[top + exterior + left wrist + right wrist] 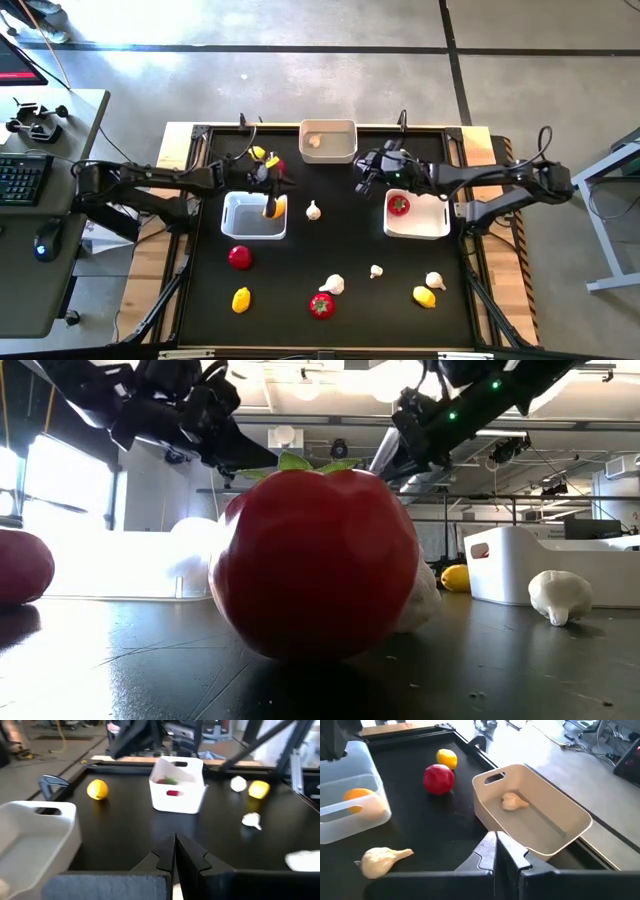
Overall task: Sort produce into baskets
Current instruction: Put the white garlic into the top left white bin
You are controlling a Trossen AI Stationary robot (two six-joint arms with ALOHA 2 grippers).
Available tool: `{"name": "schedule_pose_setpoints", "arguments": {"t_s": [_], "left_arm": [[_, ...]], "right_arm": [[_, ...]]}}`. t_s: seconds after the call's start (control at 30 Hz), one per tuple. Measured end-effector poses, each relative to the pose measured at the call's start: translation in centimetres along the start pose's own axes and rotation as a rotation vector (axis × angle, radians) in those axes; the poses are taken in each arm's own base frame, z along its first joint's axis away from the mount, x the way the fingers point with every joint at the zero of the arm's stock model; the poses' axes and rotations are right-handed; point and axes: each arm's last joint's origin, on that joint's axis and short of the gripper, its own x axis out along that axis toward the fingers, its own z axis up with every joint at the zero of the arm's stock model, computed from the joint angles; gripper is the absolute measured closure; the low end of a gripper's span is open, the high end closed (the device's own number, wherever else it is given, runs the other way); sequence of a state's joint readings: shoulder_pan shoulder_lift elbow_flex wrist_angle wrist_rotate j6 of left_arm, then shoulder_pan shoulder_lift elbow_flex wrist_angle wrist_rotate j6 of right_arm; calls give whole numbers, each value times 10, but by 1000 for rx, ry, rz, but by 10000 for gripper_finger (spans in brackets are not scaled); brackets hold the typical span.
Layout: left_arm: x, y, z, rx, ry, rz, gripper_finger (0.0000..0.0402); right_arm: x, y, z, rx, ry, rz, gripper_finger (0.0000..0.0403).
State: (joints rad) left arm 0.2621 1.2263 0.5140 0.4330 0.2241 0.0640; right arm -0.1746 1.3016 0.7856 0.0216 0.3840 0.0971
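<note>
From above: spotting the left gripper [268, 180] clamped shut on nothing, poised at the far edge of the left basket [236, 205] with an orange [273, 207] inside. Finding the right gripper [370, 172] likewise closed and empty, just far-left of the right basket [430, 222] with its tomato [399, 205]. Noting the far basket [345, 150] with garlic in it, a loose garlic bulb [313, 211] between the two side baskets, and more produce scattered nearer.

Down at table level: mostly blocked by one big near tomato [315, 560]; can't judge much else.

Left wrist: confirming fingers [165, 857] pressed together, nothing gripped.

Right wrist: same again, looking over the far basket, that loose bulb just to the side.

Probably going for the bulb next. Open wide before dropping, come straight down, straddle the fat body rather than the stem, squeeze gently, lift clear of the rims.
</note>
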Motion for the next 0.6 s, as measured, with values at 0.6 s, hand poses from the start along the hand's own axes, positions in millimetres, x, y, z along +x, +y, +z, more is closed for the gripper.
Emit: {"name": "schedule_pose_setpoints", "arguments": {"t_s": [0.6], "left_arm": [[4, -27, -6, -7, 77, -78, 402]], "right_arm": [[-5, 4, 0, -32, 16, 132, 403]]}}
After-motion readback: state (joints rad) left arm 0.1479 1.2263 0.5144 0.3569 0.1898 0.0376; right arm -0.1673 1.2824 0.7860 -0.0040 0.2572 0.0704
